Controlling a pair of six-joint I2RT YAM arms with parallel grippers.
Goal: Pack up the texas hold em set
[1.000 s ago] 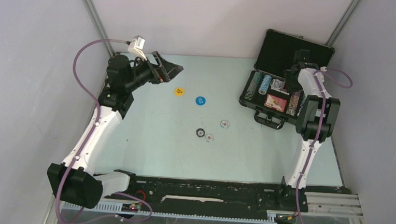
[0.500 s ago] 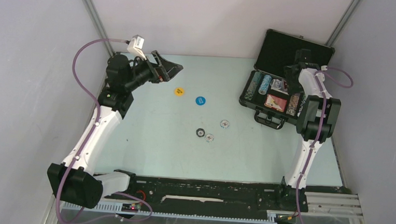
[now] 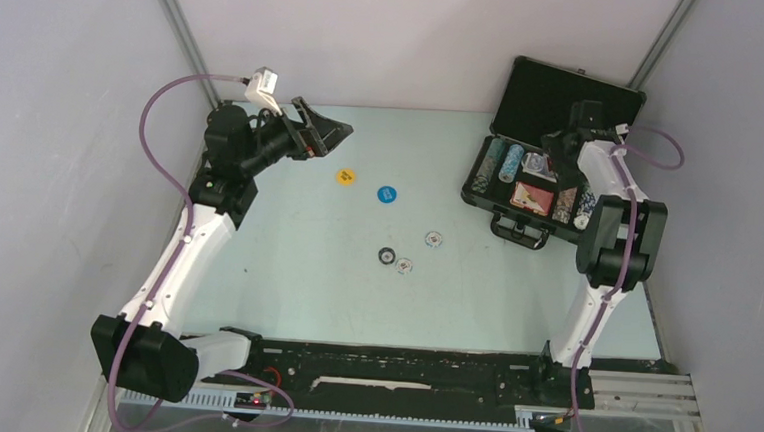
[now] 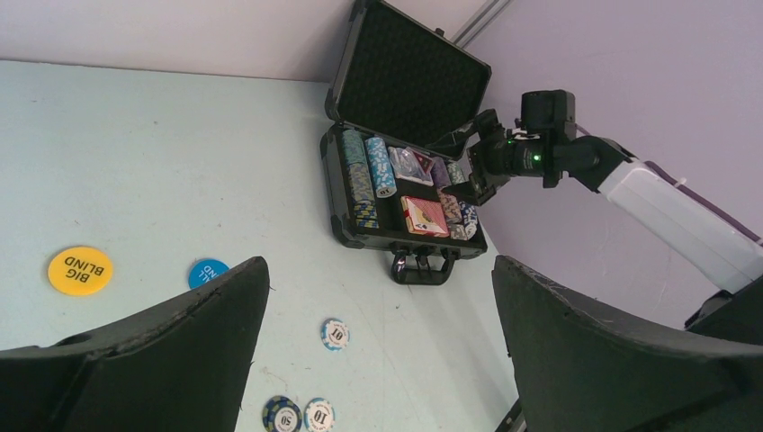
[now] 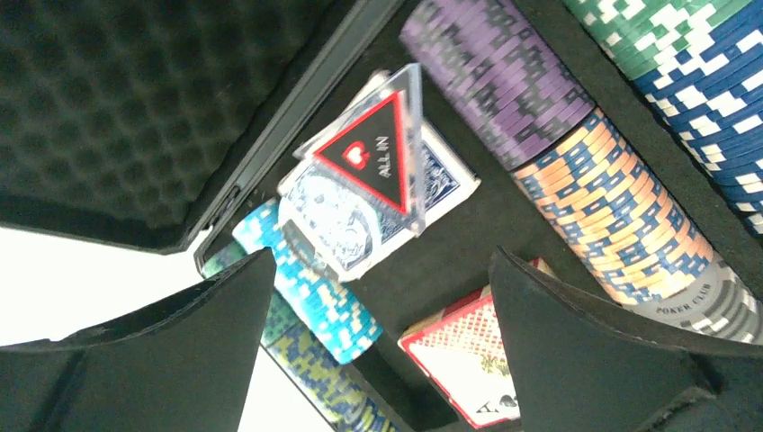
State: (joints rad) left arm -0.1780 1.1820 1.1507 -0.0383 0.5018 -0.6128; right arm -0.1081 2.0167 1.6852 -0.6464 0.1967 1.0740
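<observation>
The black briefcase (image 3: 551,91) stands open at the back right, with rows of striped chips and card decks in its tray. My right gripper (image 3: 554,154) hovers over the tray, open and empty. In the right wrist view (image 5: 382,256) a clear triangular "ALL IN" token (image 5: 378,153) lies on a blue deck, with a red deck (image 5: 459,360) below it. My left gripper (image 3: 335,133) is open and empty at the back left. On the table lie a yellow disc (image 3: 345,176), a blue disc (image 3: 386,193) and three chips (image 3: 435,239), (image 3: 387,255), (image 3: 404,266).
The left wrist view shows the yellow "BIG BLIND" disc (image 4: 79,270), the blue disc (image 4: 209,273), the three chips (image 4: 335,334) and the open case (image 4: 405,193) with its handle toward the table's middle. Purple walls close in on both sides.
My right arm's elbow has swung out to the right, and its gripper has shifted slightly over the case. The left arm has not moved.
</observation>
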